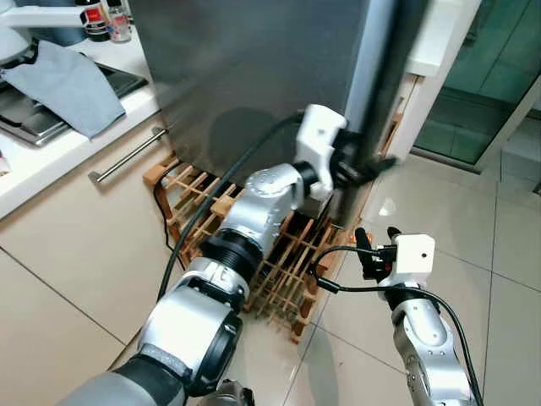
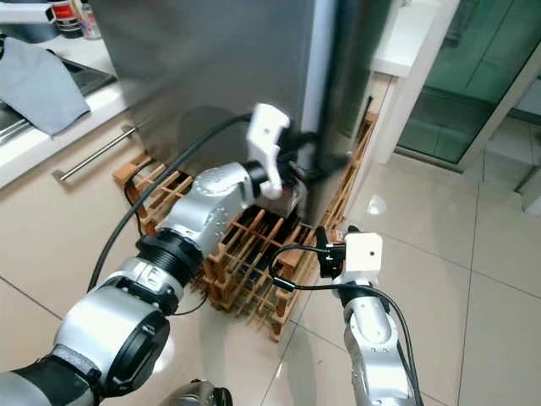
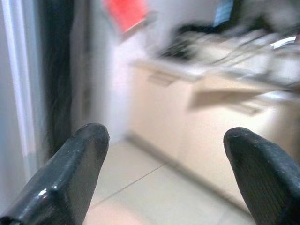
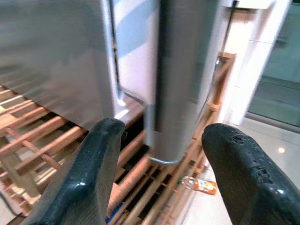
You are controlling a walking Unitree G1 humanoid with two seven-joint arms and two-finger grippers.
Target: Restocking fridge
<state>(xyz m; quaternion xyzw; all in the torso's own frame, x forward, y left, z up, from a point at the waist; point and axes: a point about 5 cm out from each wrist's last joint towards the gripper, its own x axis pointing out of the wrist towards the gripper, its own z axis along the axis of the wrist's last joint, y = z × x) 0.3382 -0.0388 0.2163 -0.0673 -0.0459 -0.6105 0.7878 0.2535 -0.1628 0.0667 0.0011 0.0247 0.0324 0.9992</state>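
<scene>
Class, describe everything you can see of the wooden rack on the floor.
The wooden rack is a lattice of light brown slats forming open cells, lying low on the pale tiled floor against the foot of the grey fridge. It runs from the cream cabinet to beyond the fridge's corner. A black cable crosses it. The left arm reaches over it, hiding its middle.

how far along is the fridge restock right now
Early stage. Done: the robot stands at the fridge, beside the wooden rack. In hand: the left hand, fingers open, reaches at the edge of the fridge door, apparently working on it. The right hand hovers open and holds nothing. Left: nothing to stock is held yet, so the restocking itself remains.
</scene>
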